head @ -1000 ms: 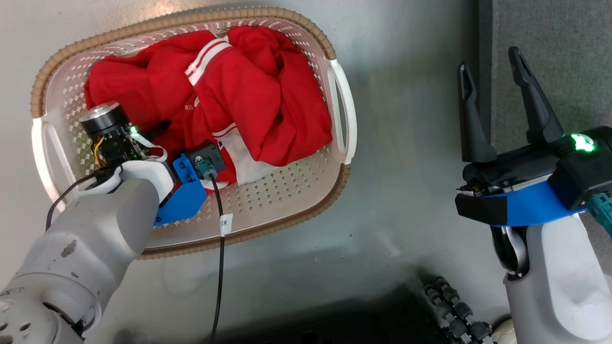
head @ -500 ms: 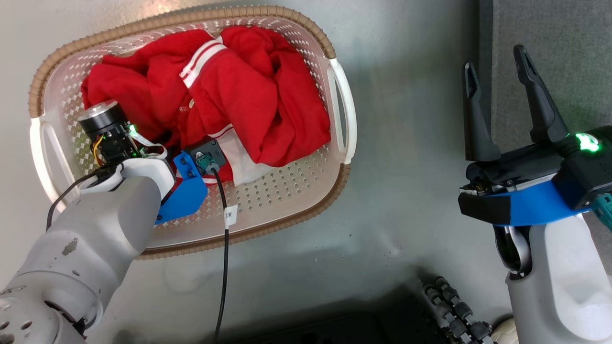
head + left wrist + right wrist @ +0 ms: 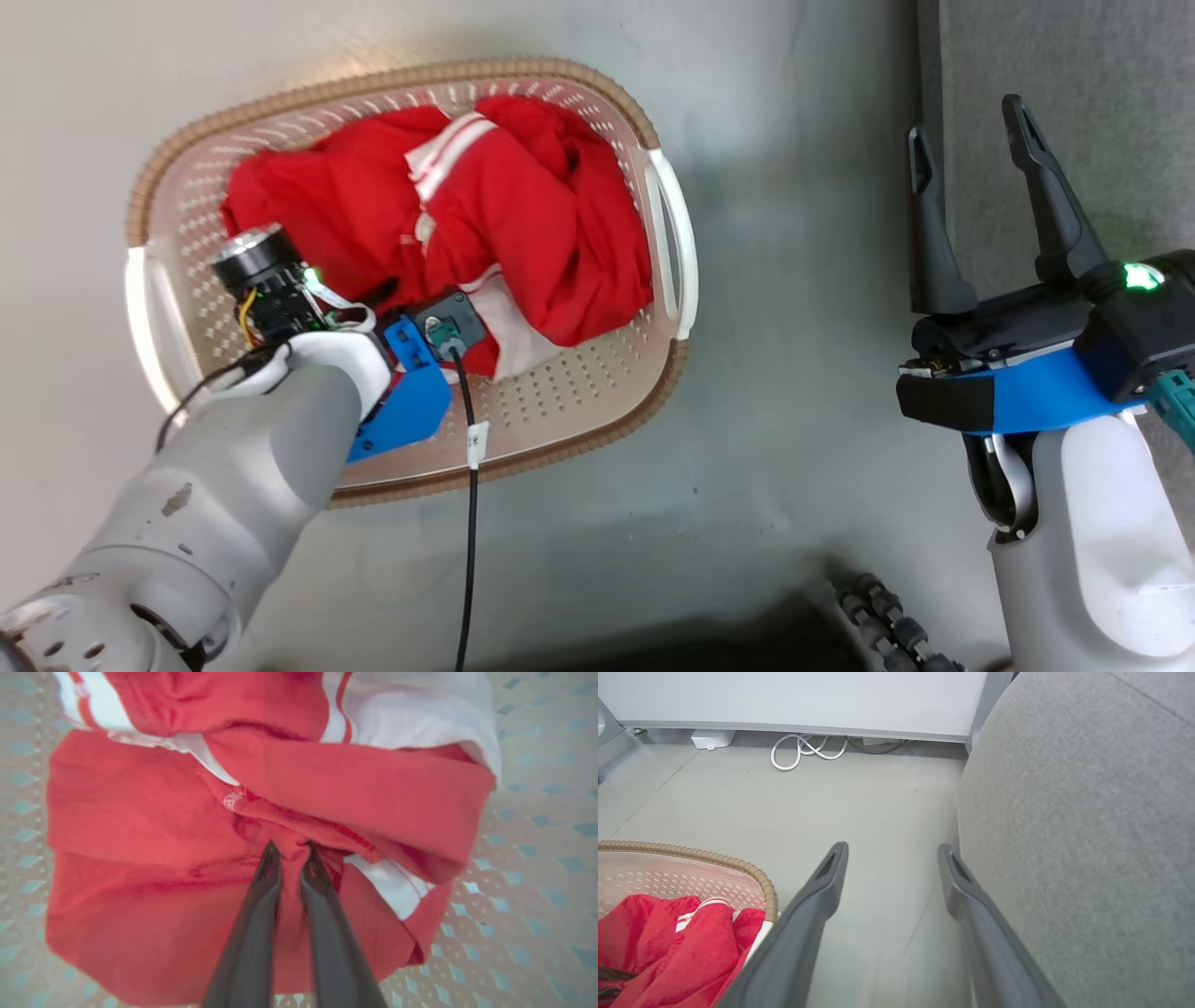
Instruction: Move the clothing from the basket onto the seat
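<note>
The basket (image 3: 373, 79), cream perforated plastic with a brown rim, stands on the floor at the upper left. The clothing (image 3: 523, 215), bright red with white stripes, lies bunched inside it. My left arm reaches down into the basket. In the left wrist view my left gripper (image 3: 292, 851) is shut, pinching a fold of the clothing (image 3: 140, 812) between its fingertips. My right gripper (image 3: 969, 126) hovers open and holding nothing at the right, over the edge of the grey seat (image 3: 1074, 75). The right wrist view has my right gripper (image 3: 892, 851) between the basket (image 3: 738, 863) and the seat (image 3: 1087, 812).
A black cable with a white tag (image 3: 476, 439) hangs from my left wrist across the basket's near rim. White cords (image 3: 803, 751) and a small white box (image 3: 712, 739) lie along the far wall. A dark ribbed part (image 3: 887, 625) sits at the bottom edge.
My left gripper has shut on the red fabric, which has drawn together around it. The whole head view has shifted, so the camera moved. My right gripper has stayed open and moved up slightly.
</note>
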`<state>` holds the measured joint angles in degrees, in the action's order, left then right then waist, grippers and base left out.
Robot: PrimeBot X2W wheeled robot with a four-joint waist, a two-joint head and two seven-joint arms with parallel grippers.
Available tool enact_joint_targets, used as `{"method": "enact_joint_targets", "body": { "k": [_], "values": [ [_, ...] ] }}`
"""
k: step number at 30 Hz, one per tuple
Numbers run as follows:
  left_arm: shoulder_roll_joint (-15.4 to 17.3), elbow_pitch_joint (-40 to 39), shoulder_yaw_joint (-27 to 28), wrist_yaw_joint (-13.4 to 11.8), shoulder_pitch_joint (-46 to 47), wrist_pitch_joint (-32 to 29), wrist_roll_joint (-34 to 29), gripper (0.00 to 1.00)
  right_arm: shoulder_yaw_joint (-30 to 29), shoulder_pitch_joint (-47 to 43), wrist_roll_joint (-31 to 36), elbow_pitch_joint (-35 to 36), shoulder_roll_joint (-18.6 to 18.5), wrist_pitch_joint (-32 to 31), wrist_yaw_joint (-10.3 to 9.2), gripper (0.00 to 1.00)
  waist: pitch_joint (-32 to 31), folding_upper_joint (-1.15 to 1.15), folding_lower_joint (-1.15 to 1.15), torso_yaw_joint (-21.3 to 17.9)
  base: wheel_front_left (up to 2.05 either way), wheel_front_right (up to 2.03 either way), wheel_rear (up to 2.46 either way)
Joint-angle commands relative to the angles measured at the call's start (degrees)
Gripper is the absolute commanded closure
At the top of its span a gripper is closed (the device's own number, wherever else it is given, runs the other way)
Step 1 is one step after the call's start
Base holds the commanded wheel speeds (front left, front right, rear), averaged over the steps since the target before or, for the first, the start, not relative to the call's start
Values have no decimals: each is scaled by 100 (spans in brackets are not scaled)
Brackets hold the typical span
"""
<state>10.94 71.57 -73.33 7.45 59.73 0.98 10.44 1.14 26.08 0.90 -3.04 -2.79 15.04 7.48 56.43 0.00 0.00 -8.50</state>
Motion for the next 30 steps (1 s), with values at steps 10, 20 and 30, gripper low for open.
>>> {"method": "enact_joint_targets", "body": {
  "k": [10,20,30],
  "values": [
    [-211,-258,-15,4,-371,349,535,100,-40,-46,121,-248,-19,22,2,0,-944,0,0,352,0,0,0],
    [-332,-427,-15,4,-605,724,1046,100,-133,-229,211,-433,-20,22,3,0,-1665,0,0,632,0,0,0],
    [-461,-552,-16,4,-783,1119,1600,100,-232,-548,245,-637,-20,21,3,0,-2528,0,0,900,0,0,0]
  ]
}}
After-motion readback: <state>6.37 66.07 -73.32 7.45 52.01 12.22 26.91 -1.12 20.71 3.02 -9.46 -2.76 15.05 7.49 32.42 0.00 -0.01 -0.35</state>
